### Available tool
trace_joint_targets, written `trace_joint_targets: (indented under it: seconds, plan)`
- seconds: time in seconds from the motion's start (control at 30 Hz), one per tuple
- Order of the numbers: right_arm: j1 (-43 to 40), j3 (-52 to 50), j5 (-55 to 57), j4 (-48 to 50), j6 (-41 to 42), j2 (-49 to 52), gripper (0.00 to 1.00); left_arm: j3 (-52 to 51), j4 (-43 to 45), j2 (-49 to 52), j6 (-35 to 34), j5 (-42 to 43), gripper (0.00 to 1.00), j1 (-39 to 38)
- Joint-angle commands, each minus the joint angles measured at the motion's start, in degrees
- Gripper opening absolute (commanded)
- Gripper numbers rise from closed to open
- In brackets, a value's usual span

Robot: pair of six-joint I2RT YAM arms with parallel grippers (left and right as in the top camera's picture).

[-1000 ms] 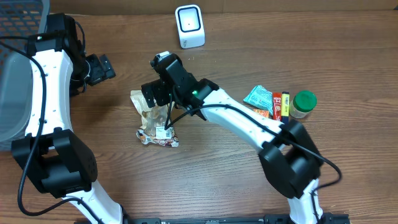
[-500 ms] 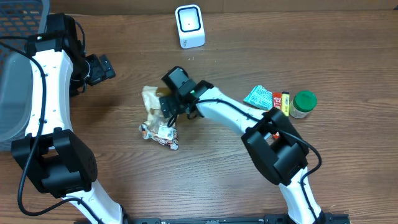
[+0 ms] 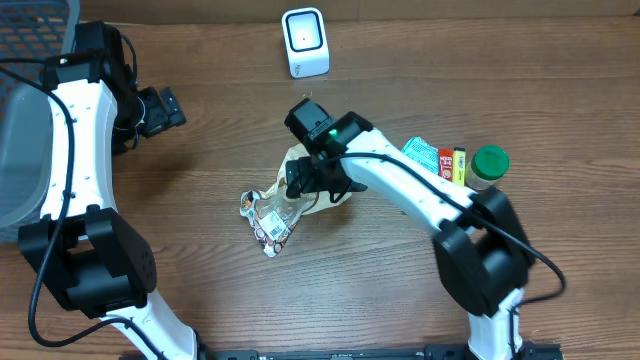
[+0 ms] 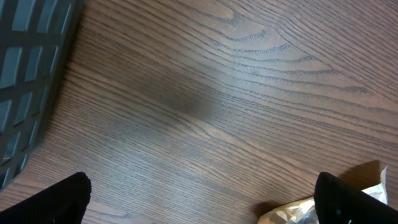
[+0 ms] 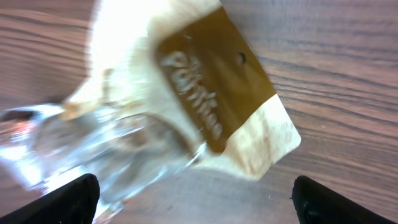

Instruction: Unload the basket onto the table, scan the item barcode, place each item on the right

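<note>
Two arms are in view, and both sets of jaws stand spread wide, pinching nothing. The bag (image 3: pixel 272 212) lies flat near the middle of the tabletop (image 3: pixel 200 300), directly under the right arm (image 3: pixel 400 185), whose jaws hang over its beige, brown-labelled end. In the right wrist view that end (image 5: pixel 205 106) sits between the jaws and beyond them, untouched as far as I can tell. The bag's long axis runs diagonally, from the beige end nearest the scanner (image 3: pixel 305 42) down to the clear, crinkled end toward the arms' bases. The right arm is far nearer. The left arm (image 3: pixel 75 120) hangs well apart by the basket (image 3: pixel 25 40), with only a corner of the bag (image 4: pixel 348 202) showing in its wrist view. So the pick should fall to the right arm, closing across the bag's short width, then lifting it toward the scanner. What the basket holds cannot be told. The green-lidded jar (image 3: pixel 488 166) at the right is closed, its contents hidden.
</note>
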Motion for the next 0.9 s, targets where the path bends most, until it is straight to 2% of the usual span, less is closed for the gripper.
trace_joint_targets:
  seconds: [0.0, 0.23, 0.87]
  plan:
    - [0.2, 0.2, -1.4, 0.2, -2.1, -5.6, 1.0, 0.9, 0.0, -0.9, 0.7, 0.1, 1.0, -0.4]
    - [0.2, 0.1, -1.3, 0.3, -5.5, -4.5, 1.0, 0.9, 0.0, -0.9, 0.7, 0.1, 1.0, -0.4]
    - [0.2, 0.1, -0.5, 1.0, -5.2, -4.3, 1.0, 0.9, 0.0, -0.9, 0.7, 0.1, 1.0, -0.4]
